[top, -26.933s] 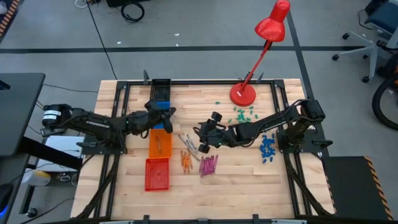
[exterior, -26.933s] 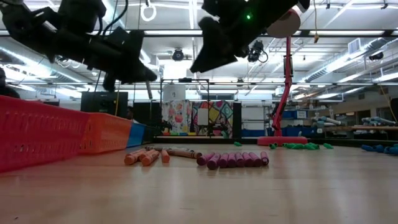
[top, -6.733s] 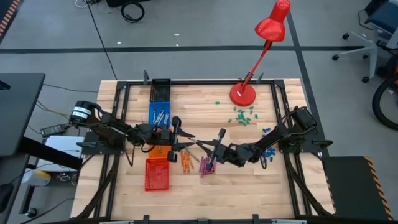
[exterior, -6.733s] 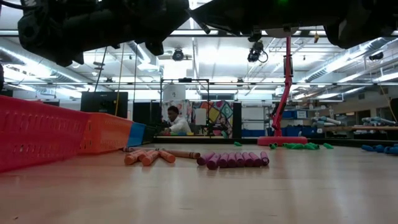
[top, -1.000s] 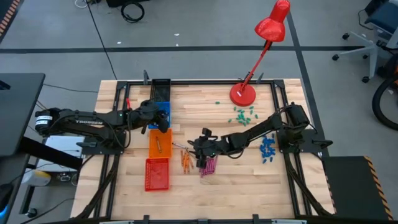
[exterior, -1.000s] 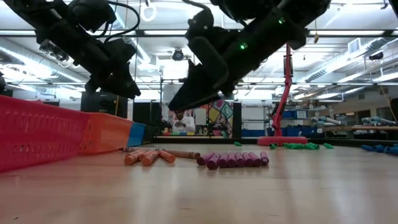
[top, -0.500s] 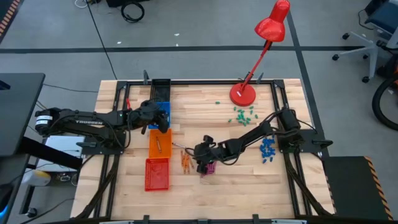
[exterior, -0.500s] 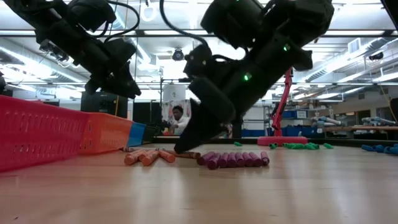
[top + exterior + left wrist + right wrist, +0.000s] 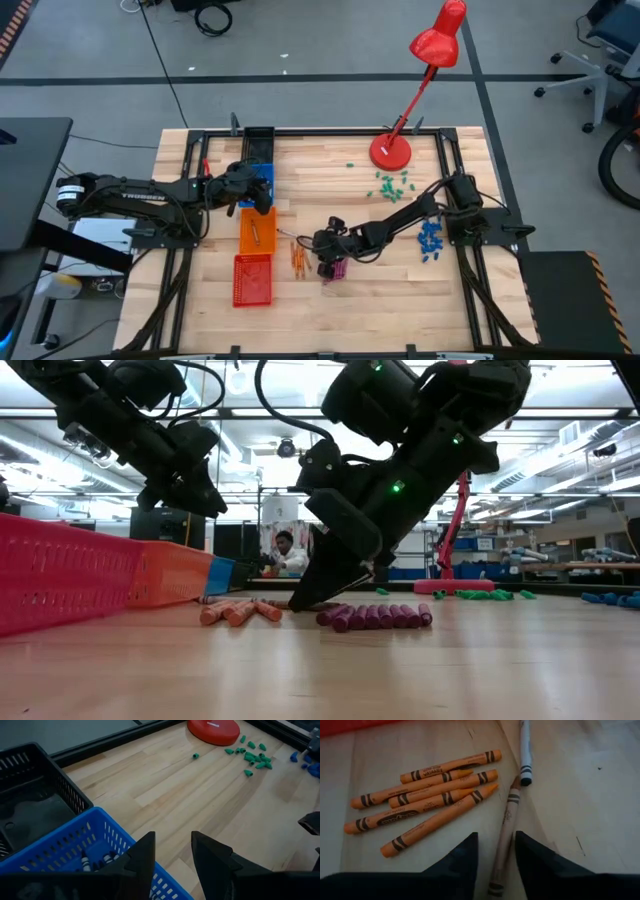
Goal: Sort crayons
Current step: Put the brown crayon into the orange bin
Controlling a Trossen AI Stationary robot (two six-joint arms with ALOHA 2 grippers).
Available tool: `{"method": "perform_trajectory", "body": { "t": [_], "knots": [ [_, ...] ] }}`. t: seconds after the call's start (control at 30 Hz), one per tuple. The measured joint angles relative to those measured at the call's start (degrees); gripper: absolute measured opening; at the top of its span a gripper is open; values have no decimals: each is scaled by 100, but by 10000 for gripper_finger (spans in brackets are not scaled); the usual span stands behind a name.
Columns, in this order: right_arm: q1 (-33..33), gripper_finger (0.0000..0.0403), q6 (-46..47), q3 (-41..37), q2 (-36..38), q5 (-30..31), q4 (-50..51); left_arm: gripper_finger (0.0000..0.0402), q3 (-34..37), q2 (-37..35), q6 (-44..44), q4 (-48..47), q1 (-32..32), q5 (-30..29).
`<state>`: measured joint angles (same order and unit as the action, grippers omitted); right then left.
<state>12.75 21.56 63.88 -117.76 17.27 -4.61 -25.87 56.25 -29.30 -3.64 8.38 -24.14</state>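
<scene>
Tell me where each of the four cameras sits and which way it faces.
High: overhead, slanting down on the table; both arms.
Low: table-top height, level across the pink crayons; both arms above.
Left wrist: on the left arm, past the left gripper over the blue basket.
Right wrist: on the right arm, past the right gripper straddling a tan crayon.
Shared: orange crayons in right wrist, high and low.

Table (image 9: 400, 290): pale wooden planks in a black frame.
Baskets: black (image 9: 259, 134), blue (image 9: 262, 176), orange (image 9: 257, 232), red (image 9: 252, 280) (in a row near the left arm).
Crayons: orange crayons (image 9: 298, 259), magenta crayons (image 9: 338, 267), brownish crayon (image 9: 504, 837).
Others: red lamp base (image 9: 390, 151), green bits (image 9: 391, 184), blue bits (image 9: 431, 238).
</scene>
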Motion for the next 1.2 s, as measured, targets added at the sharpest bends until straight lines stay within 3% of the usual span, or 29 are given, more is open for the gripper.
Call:
{"method": "perform_trajectory", "body": {
  "t": [0.2, 0.37, 0.7, 0.97, 1.2],
  "knots": [
    [-104, 52, 238, 15, 17, -83, 333, 140, 0, 0, 14, 10, 0, 0],
    [-127, 22, 219, 11, 14, -85, 377, 140, 0, 0, 48, 39, 0, 0],
    [-111, 35, 21, -26, 119, 78, 317, 140, 0, 0, 120, 125, 0, -2],
    [-90, 36, -319, -52, 344, 688, 427, 140, 0, 0, 511, 410, -163, 0],
    [-83, 36, -519, -42, 377, 703, 394, 139, 0, -2, 833, 615, -277, -2]
  ]
}}
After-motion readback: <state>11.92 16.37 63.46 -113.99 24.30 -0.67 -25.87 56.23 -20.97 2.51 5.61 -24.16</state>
